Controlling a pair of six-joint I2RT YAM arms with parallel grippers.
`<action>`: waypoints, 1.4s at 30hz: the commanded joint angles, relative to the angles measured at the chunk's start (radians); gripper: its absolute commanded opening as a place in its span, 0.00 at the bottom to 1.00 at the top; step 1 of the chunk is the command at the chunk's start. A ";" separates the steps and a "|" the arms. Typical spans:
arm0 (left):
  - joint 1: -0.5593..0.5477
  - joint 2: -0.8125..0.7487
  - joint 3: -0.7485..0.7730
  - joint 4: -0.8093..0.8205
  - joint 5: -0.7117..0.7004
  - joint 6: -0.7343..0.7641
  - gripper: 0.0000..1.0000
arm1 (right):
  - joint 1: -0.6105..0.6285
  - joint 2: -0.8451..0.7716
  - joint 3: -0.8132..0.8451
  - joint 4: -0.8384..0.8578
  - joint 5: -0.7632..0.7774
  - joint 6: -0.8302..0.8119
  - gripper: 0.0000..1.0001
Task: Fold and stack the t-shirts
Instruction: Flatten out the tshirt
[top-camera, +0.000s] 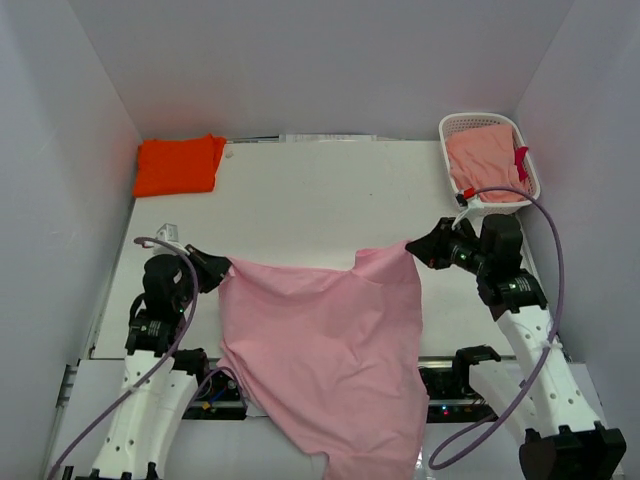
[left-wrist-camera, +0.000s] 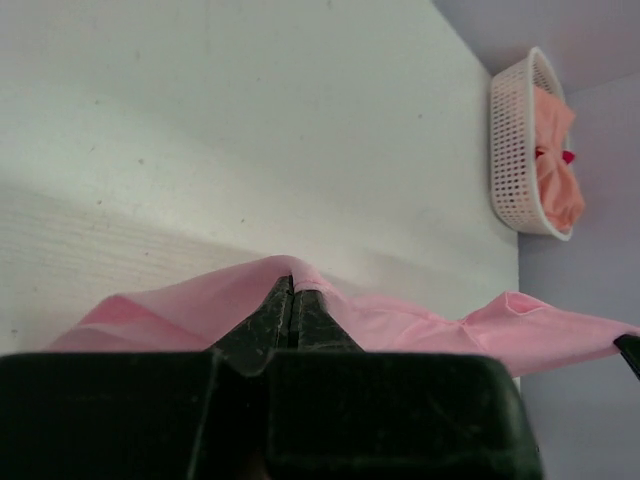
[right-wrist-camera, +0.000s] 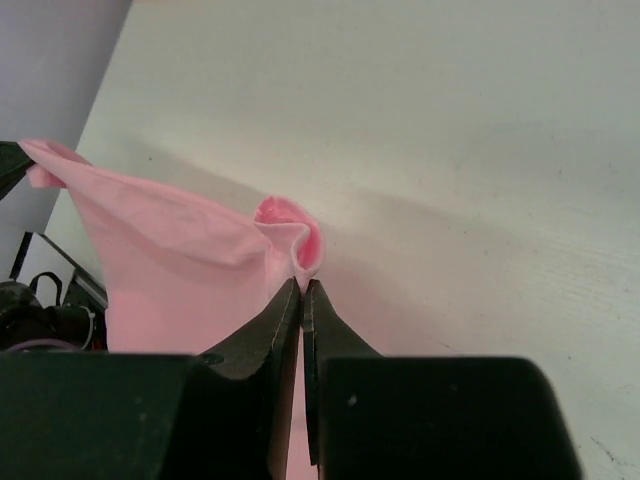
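Note:
A light pink t-shirt (top-camera: 325, 350) hangs stretched between my two grippers above the near part of the table, its lower end drooping past the table's front edge. My left gripper (top-camera: 222, 268) is shut on its left top corner (left-wrist-camera: 292, 272). My right gripper (top-camera: 415, 247) is shut on its right top corner (right-wrist-camera: 295, 240). The bright orange t-shirt (top-camera: 178, 165) lies folded at the back left corner of the table. In the left wrist view the pink t-shirt (left-wrist-camera: 420, 320) drapes away to the right of the closed fingers.
A white lattice basket (top-camera: 455, 128) stands at the back right with a salmon-pink cloth (top-camera: 487, 160) and something red (top-camera: 521, 160) inside; it shows as well in the left wrist view, basket (left-wrist-camera: 510, 150). White walls close in the table (top-camera: 330, 200) on three sides.

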 joint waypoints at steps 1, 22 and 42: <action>0.000 0.104 -0.041 0.133 -0.004 -0.027 0.00 | -0.001 0.037 -0.042 0.214 0.021 0.029 0.08; -0.051 1.095 0.307 0.526 -0.078 -0.005 0.00 | 0.048 0.751 0.238 0.288 0.232 -0.040 0.08; 0.079 1.345 0.518 0.449 -0.025 0.044 0.00 | -0.001 1.298 0.779 0.107 0.271 -0.103 0.08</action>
